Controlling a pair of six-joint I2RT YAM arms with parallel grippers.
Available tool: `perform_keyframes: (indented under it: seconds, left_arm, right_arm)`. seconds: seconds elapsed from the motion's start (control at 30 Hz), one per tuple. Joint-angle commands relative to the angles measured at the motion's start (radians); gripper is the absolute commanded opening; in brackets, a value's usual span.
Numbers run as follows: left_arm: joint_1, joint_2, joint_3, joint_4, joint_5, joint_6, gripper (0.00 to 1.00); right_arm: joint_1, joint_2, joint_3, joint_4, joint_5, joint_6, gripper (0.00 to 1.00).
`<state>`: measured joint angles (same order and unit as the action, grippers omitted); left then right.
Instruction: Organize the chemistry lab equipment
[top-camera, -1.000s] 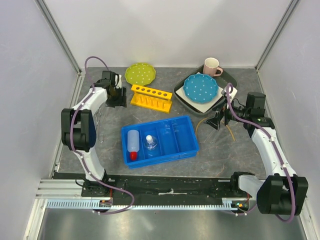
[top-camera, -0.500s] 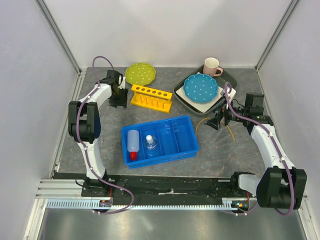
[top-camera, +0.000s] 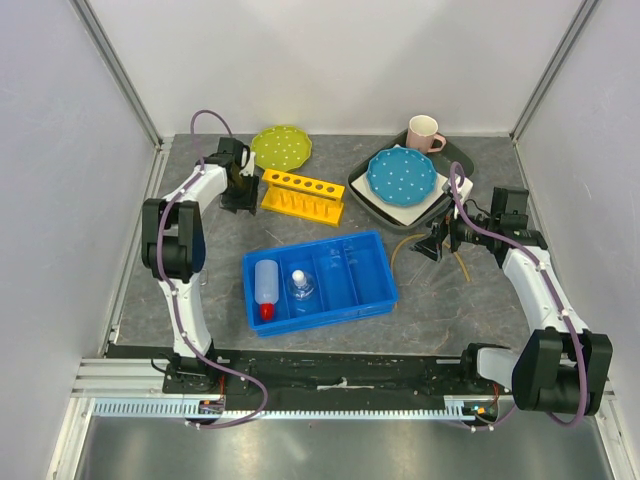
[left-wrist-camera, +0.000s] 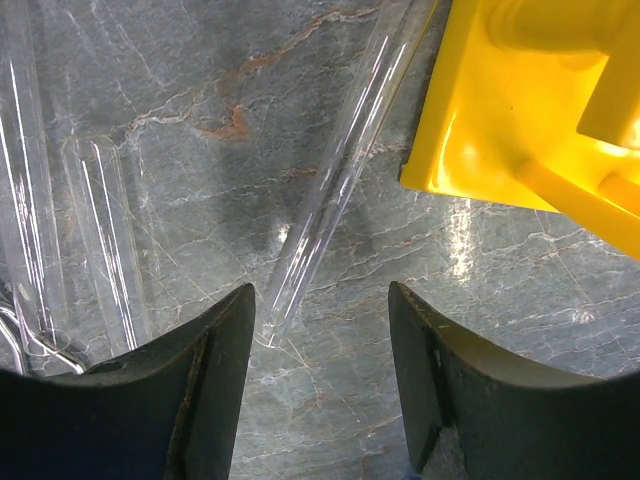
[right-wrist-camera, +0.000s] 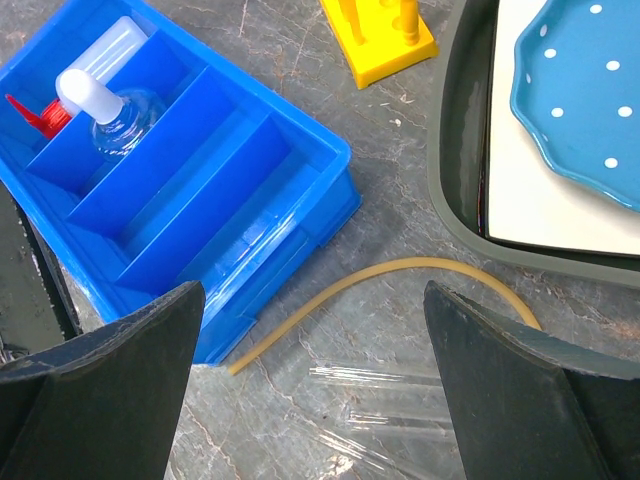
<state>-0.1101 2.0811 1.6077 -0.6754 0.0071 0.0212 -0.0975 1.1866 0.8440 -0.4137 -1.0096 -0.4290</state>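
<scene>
The likeliest slip here is a bad catch on glass. The left gripper (left-wrist-camera: 318, 310) is partly open and holds nothing, low over the table at about 10 o'clock in the overhead view. Only the near tip of a clear test tube (left-wrist-camera: 335, 190) lies between its fingers. In the wrist view the tube lies flat, its long axis running from 1 o'clock down to 7 o'clock, so it sits skewed to the closing line. A squeeze now would probably nip the very end, and the round glass could pivot, roll or squirt free. A hard pinch might crack it. The yellow rack (left-wrist-camera: 520, 110) sits just beside the tube at 2 o'clock, and more tubes (left-wrist-camera: 100, 230) lie at 9 o'clock, so a sideways correction risks knocking either. The right gripper (right-wrist-camera: 310, 300) is spread and also empty, at about 3 o'clock overhead, above the tan tubing (right-wrist-camera: 400, 268). The tubing arcs from 7 o'clock beside the blue tray (right-wrist-camera: 170, 190) over toward 4 o'clock by the grey tray (right-wrist-camera: 455, 150). The squeeze bottle (top-camera: 266, 285) and the flask (top-camera: 301, 288) lie in the blue tray's left compartments.
</scene>
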Motion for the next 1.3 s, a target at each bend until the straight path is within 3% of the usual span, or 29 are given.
perform_keyframes:
  seconds: [0.0,1.1,1.27]
  left_arm:
    - [-0.003,0.019,0.046,-0.006,-0.004,0.045,0.61]
    - [-0.016,0.12,0.126,-0.015,-0.053,0.045,0.52]
    - [-0.019,0.129,0.136,-0.019,-0.084,0.039,0.46]
  right_arm:
    - [-0.008,0.005,0.01,0.007,-0.044,-0.033,0.98]
    - [-0.021,0.018,0.012,-0.005,-0.049,-0.045,0.98]
    - [-0.022,0.018,0.012,-0.004,-0.047,-0.047,0.98]
